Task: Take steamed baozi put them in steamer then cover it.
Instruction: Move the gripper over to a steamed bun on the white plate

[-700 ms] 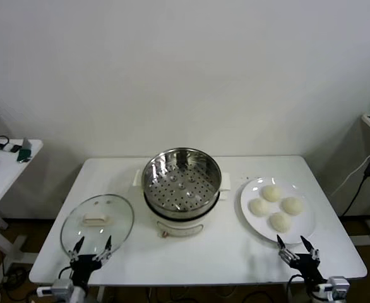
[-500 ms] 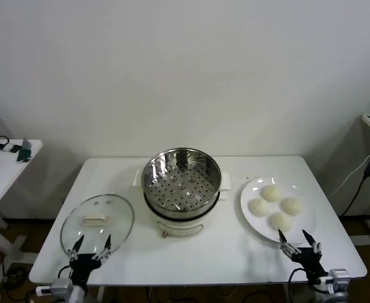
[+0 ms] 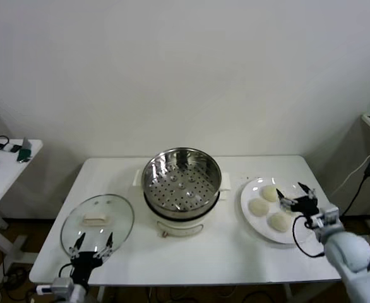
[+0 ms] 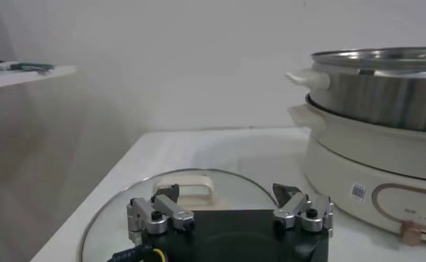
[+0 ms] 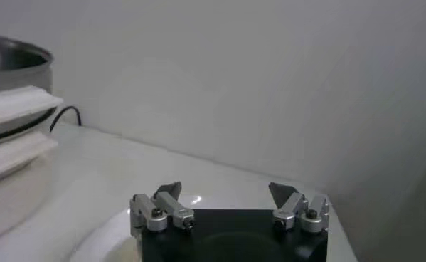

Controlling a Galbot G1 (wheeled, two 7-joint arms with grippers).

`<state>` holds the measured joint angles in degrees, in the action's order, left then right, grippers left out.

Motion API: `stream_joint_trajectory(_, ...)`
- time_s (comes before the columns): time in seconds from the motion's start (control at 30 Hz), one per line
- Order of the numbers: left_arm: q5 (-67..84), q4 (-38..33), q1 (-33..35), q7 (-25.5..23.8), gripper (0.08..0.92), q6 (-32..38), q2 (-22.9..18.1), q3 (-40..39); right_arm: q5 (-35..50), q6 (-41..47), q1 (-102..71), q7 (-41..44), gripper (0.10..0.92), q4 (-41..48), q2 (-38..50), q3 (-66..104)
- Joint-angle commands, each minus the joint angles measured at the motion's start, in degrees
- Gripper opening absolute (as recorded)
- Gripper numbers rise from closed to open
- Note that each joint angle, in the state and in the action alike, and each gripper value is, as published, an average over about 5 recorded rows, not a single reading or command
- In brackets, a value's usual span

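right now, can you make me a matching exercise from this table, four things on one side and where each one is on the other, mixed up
Things:
1. steamer
2. cover
3. steamed baozi
4. right gripper

Places:
A. flat on the table, left of the cooker base
B. on the white plate, right of the steamer
C. open, above the plate of buns
D. on the white cooker base, mid-table

Pairs: 1-D, 2-A, 3-B, 4-C
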<state>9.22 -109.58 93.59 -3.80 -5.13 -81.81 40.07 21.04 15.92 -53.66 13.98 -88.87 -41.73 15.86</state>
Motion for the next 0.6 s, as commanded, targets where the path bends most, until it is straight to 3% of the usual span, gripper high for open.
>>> stream_joint_trajectory(0.03, -0.37, -0.08, -0.1, -0.03, 0.823, 0.21, -0.13, -0.17, -13.55, -0.33, 31.06, 22.78, 0.823, 13.89, 11.54, -28.05)
stream_joint_trajectory(0.2, -0.54, -0.49, -0.04, -0.03, 0.823, 0.38, -0.34, -0.05, -21.55, -9.23, 47.7, 38.24, 0.823, 20.86, 12.16, -45.49)
stream_joint_trajectory(0.3, -0.64, -0.3, -0.02, 0.02, 0.823, 0.73, -0.37, 0.01, -21.32, -13.53, 57.83, 46.25, 0.823, 23.15, 11.86, -55.88)
stream_joint_trajectory(0.6, -0.7, 0.13, -0.38, 0.0, 0.823, 1.3, -0.53, 0.08, -15.19, -15.19, 76.48, 53.47, 0.823, 34.01, 2.21, -78.52)
